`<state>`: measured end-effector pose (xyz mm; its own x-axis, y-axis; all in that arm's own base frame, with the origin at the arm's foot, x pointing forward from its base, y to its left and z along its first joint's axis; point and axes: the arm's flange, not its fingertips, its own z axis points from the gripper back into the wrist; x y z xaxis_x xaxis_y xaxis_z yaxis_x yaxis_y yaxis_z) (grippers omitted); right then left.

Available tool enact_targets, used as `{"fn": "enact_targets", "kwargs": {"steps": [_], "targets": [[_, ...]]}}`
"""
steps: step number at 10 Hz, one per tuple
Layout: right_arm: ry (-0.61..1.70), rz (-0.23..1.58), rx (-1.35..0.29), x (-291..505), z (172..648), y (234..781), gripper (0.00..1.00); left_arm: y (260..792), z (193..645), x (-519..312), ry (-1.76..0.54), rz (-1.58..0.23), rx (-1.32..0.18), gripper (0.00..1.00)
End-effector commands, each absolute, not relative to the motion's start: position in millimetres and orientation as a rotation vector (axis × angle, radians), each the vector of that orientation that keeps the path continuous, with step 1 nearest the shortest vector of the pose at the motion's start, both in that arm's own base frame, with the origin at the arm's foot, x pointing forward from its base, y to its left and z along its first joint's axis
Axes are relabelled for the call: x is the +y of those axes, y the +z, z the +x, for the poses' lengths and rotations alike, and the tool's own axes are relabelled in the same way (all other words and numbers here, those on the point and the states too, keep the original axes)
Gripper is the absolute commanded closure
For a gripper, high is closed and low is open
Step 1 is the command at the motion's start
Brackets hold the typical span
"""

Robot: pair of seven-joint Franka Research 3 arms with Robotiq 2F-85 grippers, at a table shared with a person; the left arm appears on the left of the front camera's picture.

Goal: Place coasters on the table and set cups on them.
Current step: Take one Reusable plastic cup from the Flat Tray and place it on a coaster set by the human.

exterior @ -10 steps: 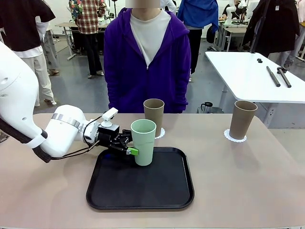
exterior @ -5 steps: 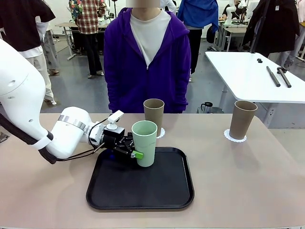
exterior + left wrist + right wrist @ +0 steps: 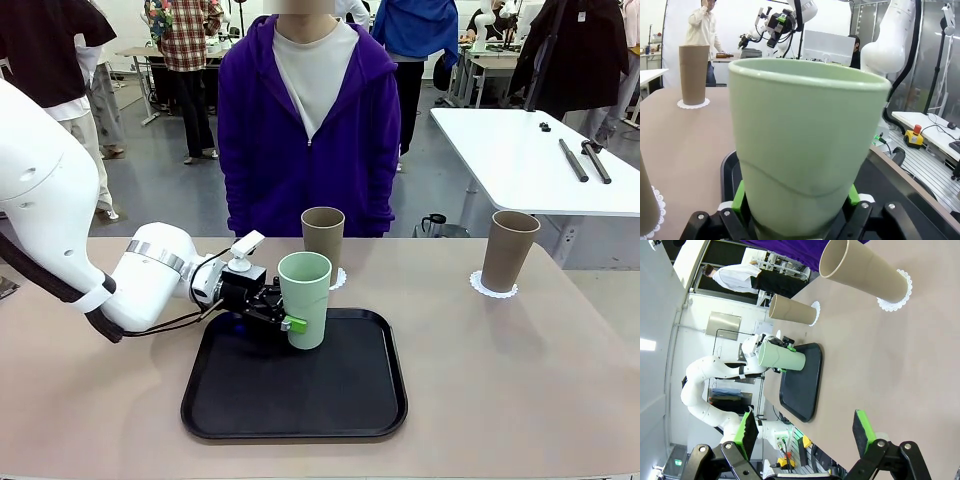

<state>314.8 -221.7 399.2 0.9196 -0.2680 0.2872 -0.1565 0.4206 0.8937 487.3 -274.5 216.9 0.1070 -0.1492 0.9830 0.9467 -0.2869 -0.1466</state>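
Note:
The mint green cup (image 3: 304, 300) stands slightly tilted over the black tray (image 3: 350, 400). My left gripper (image 3: 288, 318) is shut on its lower part. In the left wrist view the green cup (image 3: 805, 145) looms close, and a green pad (image 3: 741, 196) presses on each side. One tan cup (image 3: 323, 243) stands on a coaster (image 3: 338, 279) behind the tray. The other tan cup (image 3: 510, 250) stands on a coaster (image 3: 494, 291) at the right. My right gripper (image 3: 805, 435) hangs open over the bare table (image 3: 880, 370), short of the nearer tan cup (image 3: 865, 275).
A person in a purple hoodie (image 3: 305, 130) stands at the far edge, hands out of sight. A white table (image 3: 530, 160) with black rods is at the back right. The tabletop is bare left of the tray (image 3: 90, 400) and right of it (image 3: 500, 390).
My left gripper pushed in from the left and closed its fingers on the green cup. The cup shifted a little to the right. The tan cups stayed put.

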Motion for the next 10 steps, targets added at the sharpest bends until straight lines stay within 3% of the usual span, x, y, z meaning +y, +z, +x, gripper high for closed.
{"fn": "enact_targets", "kwargs": {"steps": [1, 3, 4, 10], "targets": [[-0.072, 1.146, -0.425, -222.1, 314.6, 399.9, 0.0, 219.7, 488.2, -277.4, -1.411, -1.384, -0.857, 1.0], [-0.072, 1.146, -0.425, -222.1, 314.6, 399.9, 0.0, 232.0, 481.5, -272.1, -1.443, -1.38, -0.844, 1.0], [-0.072, 1.146, -0.425, -222.1, 314.6, 399.9, 0.0, 251.5, 473.9, -268.9, -1.44, -1.349, -0.83, 0.73], [-0.072, 1.146, -0.425, -222.1, 314.6, 399.9, 0.0, 415.3, 450.3, -215.7, -1.204, -1.159, -0.927, 0.73]]}}
